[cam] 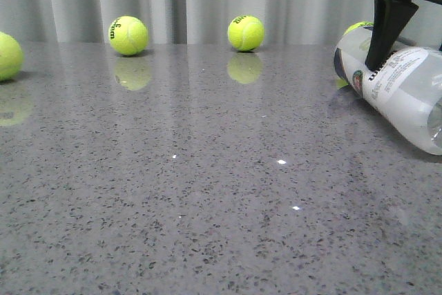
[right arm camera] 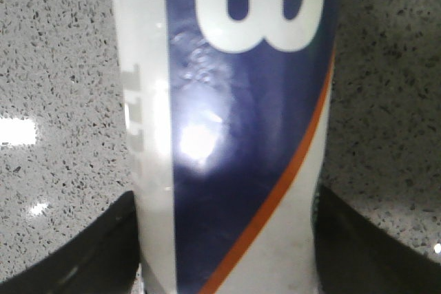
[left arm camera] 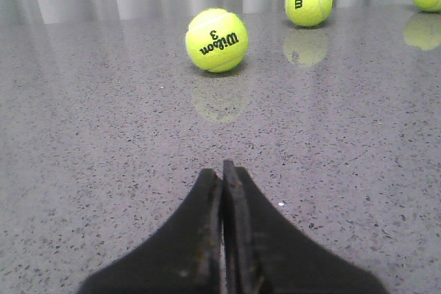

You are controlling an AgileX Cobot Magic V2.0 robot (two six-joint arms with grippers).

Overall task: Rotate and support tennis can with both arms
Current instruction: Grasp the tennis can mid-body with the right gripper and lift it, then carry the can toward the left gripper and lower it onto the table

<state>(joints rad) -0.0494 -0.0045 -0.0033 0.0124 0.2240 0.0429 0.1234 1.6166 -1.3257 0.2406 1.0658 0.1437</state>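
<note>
The tennis can [cam: 407, 94] lies on its side at the far right of the grey table, with its navy banded end pointing away and left. My right gripper [cam: 376, 60] comes down on it from above, and one black finger [cam: 388, 25] shows in front of the can. In the right wrist view the can's navy-and-orange band [right arm camera: 227, 101] fills the gap of the right gripper [right arm camera: 224, 218], with a black finger pressed on each side. My left gripper [left arm camera: 222, 166] is shut and empty, low over bare table. It is out of the front view.
Yellow-green tennis balls sit along the back by the curtain: one at far left [cam: 7, 55], one left of centre [cam: 128, 35], one centre [cam: 246, 33], and one behind the can [cam: 359, 27]. The nearest ball [left arm camera: 216, 40] lies ahead of the left gripper.
</note>
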